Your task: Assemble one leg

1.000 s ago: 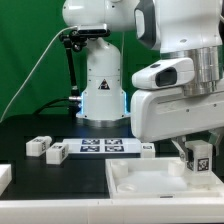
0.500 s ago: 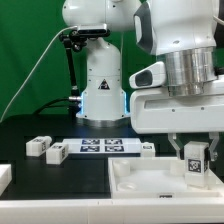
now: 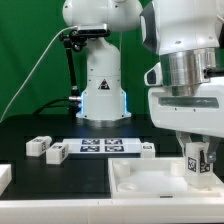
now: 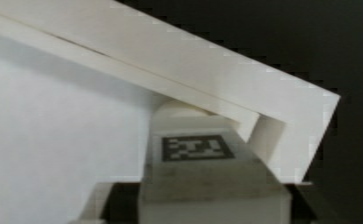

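Over panel [image 3: 135, 180] corner, gripper [image 3: 197, 160] pinches leg [image 3: 198, 168], possibly touching; loose blocks [image 3: 57, 153] exterior-view only.

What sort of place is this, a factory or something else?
Most likely a robotics lab bench, not a factory: a green curtain as backdrop, a marker board of printed tags on the black table, and a single robot arm whose gripper holds the leg, a small tagged white block.

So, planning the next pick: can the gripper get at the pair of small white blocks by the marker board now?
Probably not yet: the gripper is shut on the leg over the white panel, so its jaws are taken. The two blocks lie uncovered on the table, nothing above them.
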### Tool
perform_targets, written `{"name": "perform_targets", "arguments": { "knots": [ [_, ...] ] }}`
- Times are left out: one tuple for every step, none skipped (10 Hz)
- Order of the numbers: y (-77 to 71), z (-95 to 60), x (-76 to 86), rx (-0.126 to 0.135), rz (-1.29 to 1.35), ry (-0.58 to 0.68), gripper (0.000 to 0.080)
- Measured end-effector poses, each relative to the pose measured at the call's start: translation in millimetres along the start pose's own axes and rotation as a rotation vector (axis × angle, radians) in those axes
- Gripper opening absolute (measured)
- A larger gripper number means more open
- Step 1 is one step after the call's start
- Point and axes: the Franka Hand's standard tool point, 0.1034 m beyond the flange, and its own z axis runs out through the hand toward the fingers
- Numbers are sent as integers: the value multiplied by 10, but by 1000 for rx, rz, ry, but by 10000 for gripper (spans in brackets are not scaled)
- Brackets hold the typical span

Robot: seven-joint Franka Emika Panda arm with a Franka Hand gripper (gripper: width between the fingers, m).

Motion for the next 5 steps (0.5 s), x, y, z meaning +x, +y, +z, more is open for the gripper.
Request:
{"name": "perform_targets", "arguments": {
  "knots": [
    [2,1,9,7,56,-15,294],
    [0,2,-5,8,78,-19,369],
    [-1,4,-9,8,50,-19,369],
    [-5,5,2,13,-14,-16,504],
    [-18,13,33,27,-94,-6,623]
  ]
}}
